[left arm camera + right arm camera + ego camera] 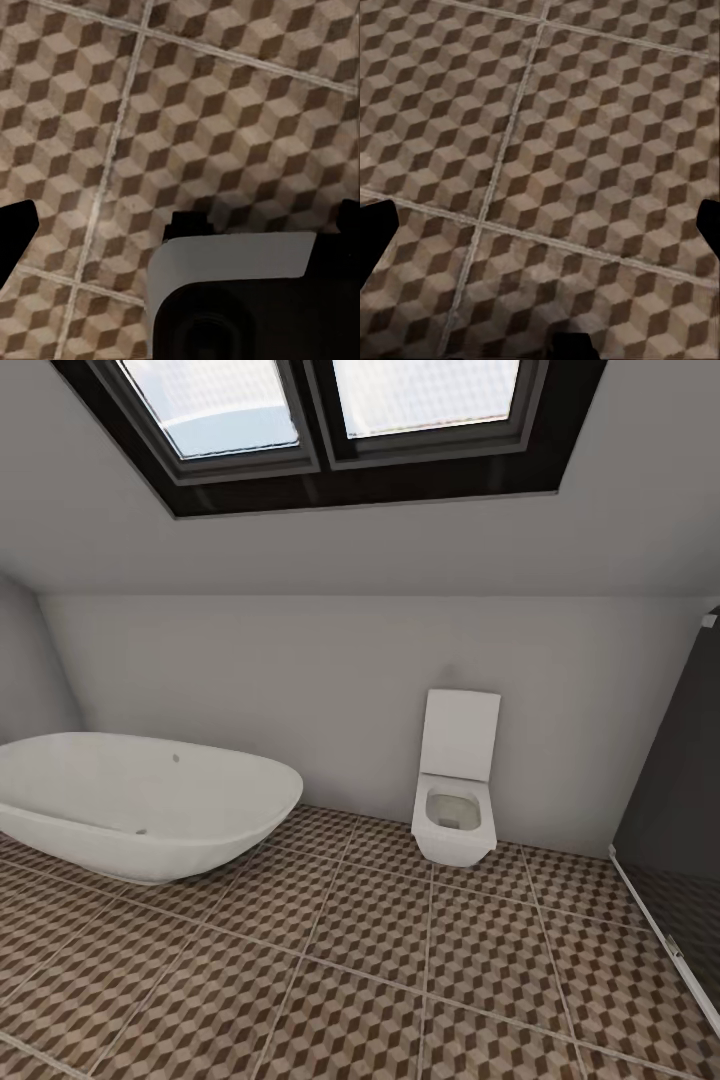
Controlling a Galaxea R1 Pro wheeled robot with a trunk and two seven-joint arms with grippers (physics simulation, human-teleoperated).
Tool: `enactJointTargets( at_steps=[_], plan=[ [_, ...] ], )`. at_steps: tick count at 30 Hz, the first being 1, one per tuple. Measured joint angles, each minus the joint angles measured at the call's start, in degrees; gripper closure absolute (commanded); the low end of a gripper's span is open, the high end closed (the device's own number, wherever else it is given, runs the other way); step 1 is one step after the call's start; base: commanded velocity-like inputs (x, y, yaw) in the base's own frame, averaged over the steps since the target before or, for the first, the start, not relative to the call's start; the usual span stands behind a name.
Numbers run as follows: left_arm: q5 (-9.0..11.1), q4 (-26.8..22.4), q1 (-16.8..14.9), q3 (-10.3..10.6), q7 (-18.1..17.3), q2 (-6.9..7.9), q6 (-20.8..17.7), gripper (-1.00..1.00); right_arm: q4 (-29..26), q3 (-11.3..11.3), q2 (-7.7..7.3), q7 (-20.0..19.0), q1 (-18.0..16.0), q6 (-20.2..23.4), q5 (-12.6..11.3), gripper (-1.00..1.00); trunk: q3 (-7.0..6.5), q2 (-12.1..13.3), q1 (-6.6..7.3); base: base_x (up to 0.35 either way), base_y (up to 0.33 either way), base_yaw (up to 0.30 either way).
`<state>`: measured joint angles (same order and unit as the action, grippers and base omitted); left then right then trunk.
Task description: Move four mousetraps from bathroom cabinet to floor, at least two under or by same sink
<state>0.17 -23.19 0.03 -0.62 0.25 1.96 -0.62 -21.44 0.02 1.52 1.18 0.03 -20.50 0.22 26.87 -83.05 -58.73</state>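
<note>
Cube-patterned bathroom floor (380,970) tiles carry a glossy oval bathtub (140,805) and square toilet (455,800); both jaws spread apart.

Bathtub (140,805) runs off the left edge, the skylight (330,420) is clipped at the top, and the shower glass (680,810) is cut at the right.

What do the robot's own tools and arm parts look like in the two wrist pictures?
Little shows. The left tool has black fingertips at the frame edges and a pale grey rounded plate over a black body. The right tool shows black fingertips, above the cube-patterned floor.
</note>
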Motion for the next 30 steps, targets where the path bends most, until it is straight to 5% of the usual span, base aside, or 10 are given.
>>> enactJointTargets(
  at_steps=[3, 5, 7, 13, 16, 20, 24, 28, 29, 30],
  plan=[
    [0.0, -6.2, -0.1, 0.0, 0.1, 0.15, -4.3, -1.00, -7.2, 0.0, -0.04, 2.5, -0.4, 4.7, 0.3, -1.00, -0.02, 0.0, 0.00, 0.000, 0.000, 0.000],
    [0.0, -16.9, -0.5, -0.1, 0.5, 0.27, -12.9, -1.00, -12.4, 0.1, -0.03, 3.8, -3.5, 12.5, 1.2, -1.00, -0.03, 0.0, 0.00, 0.000, 0.000, 0.000],
    [0.0, -23.3, -0.6, -0.2, 1.4, 0.29, -16.5, -1.00, -14.2, 0.1, -0.02, 4.1, -6.2, 16.3, 1.6, -1.00, -0.03, 0.0, 0.00, 0.000, 0.000, 0.000],
    [0.0, -37.8, -1.0, -0.2, 6.8, 0.31, -20.2, -1.00, -16.4, 0.1, 0.30, 4.5, -15.5, 21.8, 2.2, -1.00, -0.02, 0.0, 0.00, 0.000, 0.000, 0.000],
    [0.0, -39.1, -1.1, -0.2, 7.9, 0.31, -20.4, -1.00, -16.5, 0.1, 0.50, 4.5, -16.9, 22.3, 2.1, -1.00, -0.01, 0.0, 0.00, 0.000, 0.000, 0.000],
    [0.0, -34.4, -1.2, -0.2, 8.4, 0.31, -19.7, -1.00, -15.8, 0.4, 0.74, 4.4, -17.6, 21.8, 2.1, -1.00, 0.00, 0.0, 0.00, 0.000, 0.000, 0.000],
    [-0.1, -23.1, -1.2, 0.0, 8.6, 0.32, -13.5, -1.00, -10.1, 0.4, 0.67, 4.2, -17.8, 20.2, 2.1, -1.00, 0.00, 0.0, 0.00, 0.000, 0.000, 0.000],
    [-0.2, -2.2, -1.3, 0.2, 8.7, 0.82, 0.2, -1.00, 7.5, 0.5, 0.23, 4.2, -17.8, 14.2, 2.5, -1.00, -0.02, 0.0, 0.00, 0.000, 0.000, 0.000],
    [-0.1, 7.3, -1.2, 0.2, 8.6, 1.02, 1.7, -1.00, 14.3, 0.4, 0.14, 4.2, -17.8, 12.5, 2.4, -1.00, 0.02, 0.0, -0.01, 0.000, 0.000, 0.000],
    [-0.1, 9.3, -1.2, 0.2, 8.6, 1.10, 2.2, -1.00, 15.1, 0.5, 0.10, 4.3, -17.8, 11.9, 2.5, -1.00, 0.00, 0.0, 0.00, 0.000, 0.000, 0.000]
  ],
)
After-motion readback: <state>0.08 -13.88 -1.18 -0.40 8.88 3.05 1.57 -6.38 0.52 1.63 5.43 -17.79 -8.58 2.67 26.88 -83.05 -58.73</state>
